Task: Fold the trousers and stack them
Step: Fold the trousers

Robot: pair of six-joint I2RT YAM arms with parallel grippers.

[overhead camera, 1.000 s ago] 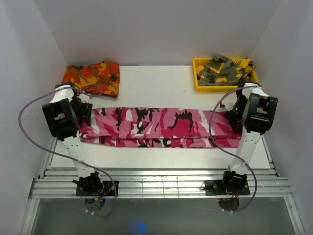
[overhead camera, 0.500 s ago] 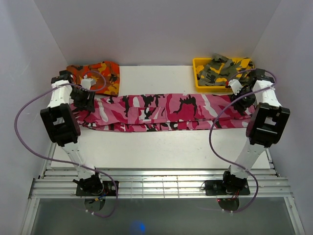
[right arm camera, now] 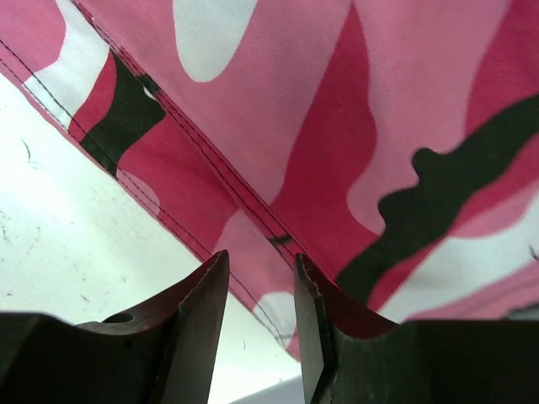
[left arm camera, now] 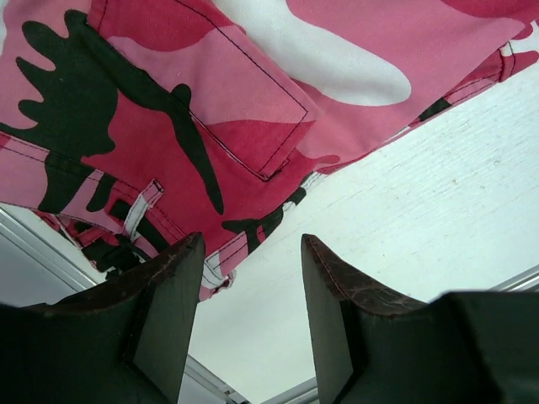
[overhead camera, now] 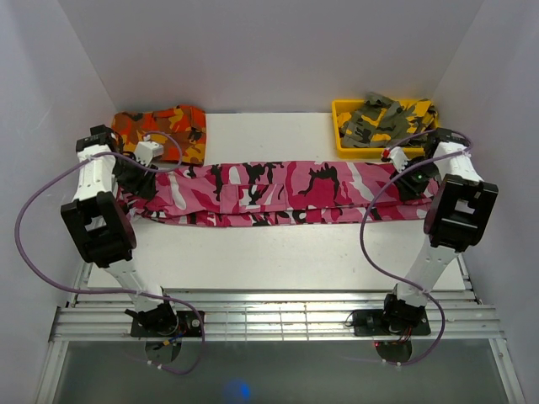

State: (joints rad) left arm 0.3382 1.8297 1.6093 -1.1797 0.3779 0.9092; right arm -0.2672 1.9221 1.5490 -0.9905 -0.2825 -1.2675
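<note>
Left wrist and right wrist show your left gripper point(left arm camera: 253, 246) and right gripper point(right arm camera: 261, 257) open, empty, by the trousers point(left arm camera: 210, 101); grab one layer and the fold may slip.

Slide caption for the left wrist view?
Open left claw facing the pink camouflage trousers, white table beside them.

From above I can't see either end of the trousers point(overhead camera: 278, 192), covered by the left arm point(overhead camera: 91, 181) at nine o'clock and the right arm point(overhead camera: 459, 172) at three.
</note>
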